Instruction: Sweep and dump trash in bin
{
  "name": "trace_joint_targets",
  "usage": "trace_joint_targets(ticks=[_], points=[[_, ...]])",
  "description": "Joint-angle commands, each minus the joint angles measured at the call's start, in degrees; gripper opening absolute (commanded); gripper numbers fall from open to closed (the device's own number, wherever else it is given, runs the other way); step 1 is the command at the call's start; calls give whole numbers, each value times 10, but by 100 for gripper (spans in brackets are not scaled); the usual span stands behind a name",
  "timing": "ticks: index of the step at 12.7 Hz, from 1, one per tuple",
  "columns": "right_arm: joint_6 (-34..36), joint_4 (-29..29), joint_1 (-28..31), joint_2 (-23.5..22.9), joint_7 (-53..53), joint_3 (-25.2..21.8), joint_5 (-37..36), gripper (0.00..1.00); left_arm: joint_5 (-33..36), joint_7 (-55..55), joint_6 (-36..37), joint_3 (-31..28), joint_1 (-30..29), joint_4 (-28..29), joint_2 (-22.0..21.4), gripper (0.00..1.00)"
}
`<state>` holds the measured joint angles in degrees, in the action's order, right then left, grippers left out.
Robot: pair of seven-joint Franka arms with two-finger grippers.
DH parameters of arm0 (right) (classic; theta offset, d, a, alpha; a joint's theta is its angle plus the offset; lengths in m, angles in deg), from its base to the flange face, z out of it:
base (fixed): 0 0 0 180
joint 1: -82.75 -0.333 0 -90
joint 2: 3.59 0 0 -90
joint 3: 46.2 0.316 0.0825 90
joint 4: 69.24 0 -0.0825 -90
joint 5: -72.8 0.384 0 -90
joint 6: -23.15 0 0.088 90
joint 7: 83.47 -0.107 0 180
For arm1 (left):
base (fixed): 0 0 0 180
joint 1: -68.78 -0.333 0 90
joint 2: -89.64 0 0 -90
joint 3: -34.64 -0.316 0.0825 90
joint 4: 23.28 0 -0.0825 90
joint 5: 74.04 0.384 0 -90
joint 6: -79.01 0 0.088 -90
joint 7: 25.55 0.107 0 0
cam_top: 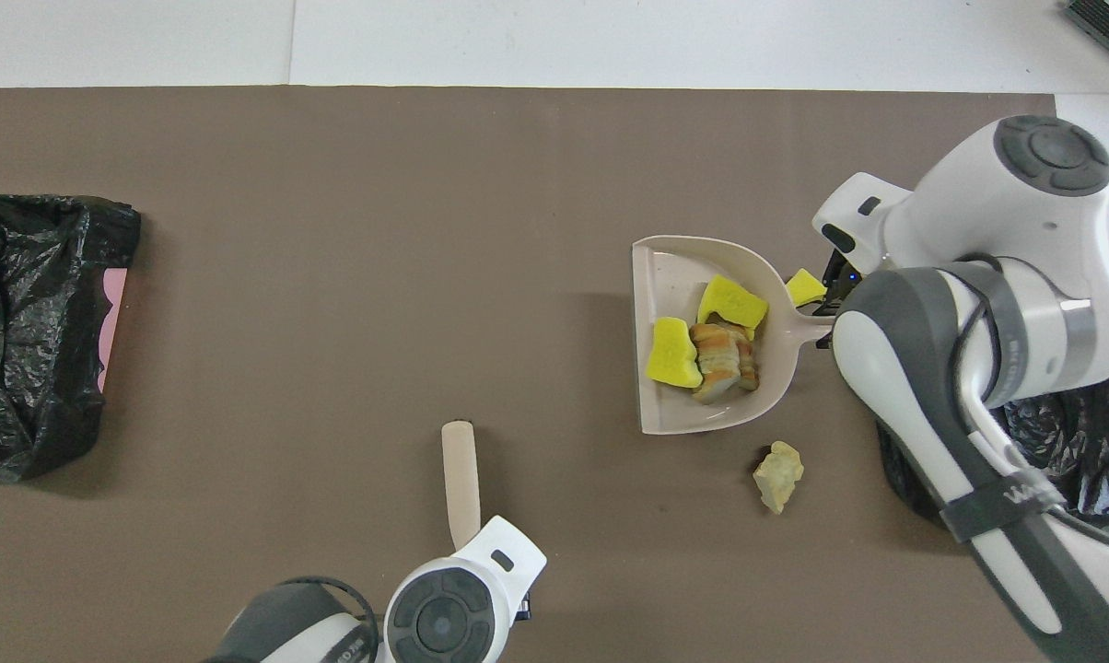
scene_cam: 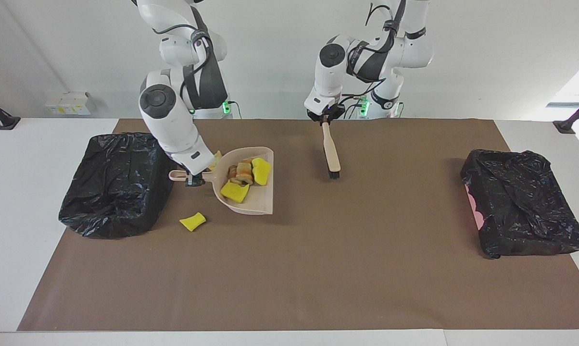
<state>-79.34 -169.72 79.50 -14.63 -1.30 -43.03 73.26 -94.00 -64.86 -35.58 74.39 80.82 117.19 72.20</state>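
Note:
My right gripper is shut on the handle of the beige dustpan, holding it well above the mat beside the bin at the right arm's end. In the pan lie trash bits: two yellow sponge pieces and bread-like pieces. Another yellow sponge piece lies on the mat by the bin. A beige lump sits on the mat nearer to the robots. My left gripper is shut on the brush, whose black bristles point down.
A second bin lined with black plastic stands at the left arm's end of the table. The brown mat covers most of the white tabletop. In the overhead view my right arm covers part of the nearby bin.

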Motion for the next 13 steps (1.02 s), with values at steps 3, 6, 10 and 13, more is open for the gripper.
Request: trace_joint_targets(ticks=[3, 6, 10, 13], points=[[25, 20, 101, 7, 83, 1, -8, 0, -75, -2, -60, 50, 24, 73, -55, 0], [25, 21, 169, 18, 154, 1, -72, 0, -80, 1, -64, 53, 26, 77, -53, 0], [23, 19, 247, 45, 265, 2, -133, 0, -79, 9, -60, 51, 24, 75, -48, 93], [16, 6, 257, 75, 278, 3, -239, 0, -69, 51, -66, 47, 7, 49, -16, 100]])
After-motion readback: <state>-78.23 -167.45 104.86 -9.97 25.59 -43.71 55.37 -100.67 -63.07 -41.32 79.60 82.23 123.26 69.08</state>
